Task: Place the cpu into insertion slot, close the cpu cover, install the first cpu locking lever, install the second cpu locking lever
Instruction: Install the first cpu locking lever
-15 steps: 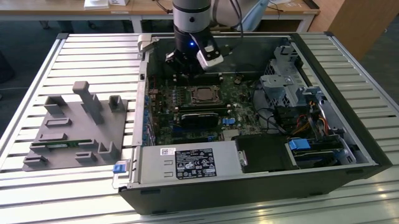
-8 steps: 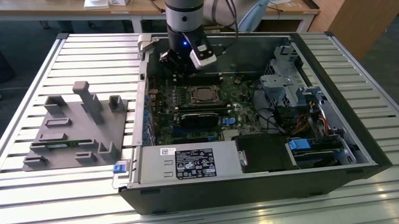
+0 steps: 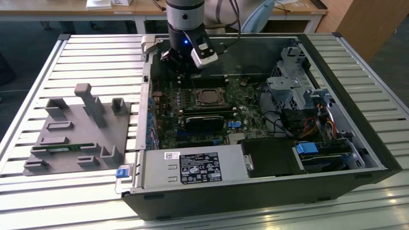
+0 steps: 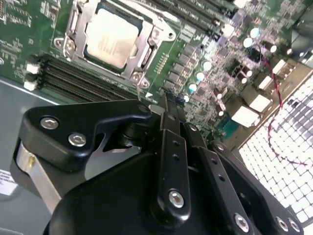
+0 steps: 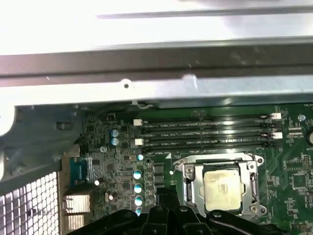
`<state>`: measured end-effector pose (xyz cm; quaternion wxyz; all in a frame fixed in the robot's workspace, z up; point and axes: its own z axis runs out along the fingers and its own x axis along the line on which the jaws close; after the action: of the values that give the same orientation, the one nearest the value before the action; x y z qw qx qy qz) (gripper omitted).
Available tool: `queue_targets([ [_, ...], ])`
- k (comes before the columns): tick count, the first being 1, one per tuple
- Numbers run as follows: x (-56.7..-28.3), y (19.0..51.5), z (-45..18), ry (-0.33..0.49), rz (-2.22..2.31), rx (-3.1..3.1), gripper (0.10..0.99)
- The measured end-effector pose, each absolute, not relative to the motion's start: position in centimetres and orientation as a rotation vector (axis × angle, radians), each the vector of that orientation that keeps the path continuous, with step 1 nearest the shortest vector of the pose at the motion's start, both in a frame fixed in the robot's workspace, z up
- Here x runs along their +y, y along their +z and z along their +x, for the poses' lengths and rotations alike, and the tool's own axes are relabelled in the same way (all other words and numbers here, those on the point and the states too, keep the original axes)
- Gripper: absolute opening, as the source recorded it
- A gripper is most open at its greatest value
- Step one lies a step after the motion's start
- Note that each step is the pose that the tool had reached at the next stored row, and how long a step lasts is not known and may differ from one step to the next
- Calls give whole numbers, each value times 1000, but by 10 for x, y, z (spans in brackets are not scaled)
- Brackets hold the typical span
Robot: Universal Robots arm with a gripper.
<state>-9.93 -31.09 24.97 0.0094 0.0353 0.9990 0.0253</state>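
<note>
The slatted desk (image 3: 38,191) carries a grey holder block (image 3: 76,136) at the exterior view's left, with an open computer case (image 3: 255,199) beside it. Inside the case, on the green board (image 4: 29,29), the cpu (image 3: 208,97) (image 4: 110,36) (image 5: 221,188) lies in the insertion slot (image 3: 198,97). The cpu cover (image 4: 146,47) lies flat around its silver top. Farther back, near the long black memory slots (image 4: 83,81) and the case's far wall, the hand (image 3: 190,79) (image 4: 168,100) (image 5: 165,195) hangs over the board. Its fingers are pressed together on nothing, clear of the cpu.
</note>
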Motion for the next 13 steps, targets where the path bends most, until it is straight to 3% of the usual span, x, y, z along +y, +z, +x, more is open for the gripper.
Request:
queue_targets([
  [13, -293, 250, -102, 79, 107, 3120, 106],
])
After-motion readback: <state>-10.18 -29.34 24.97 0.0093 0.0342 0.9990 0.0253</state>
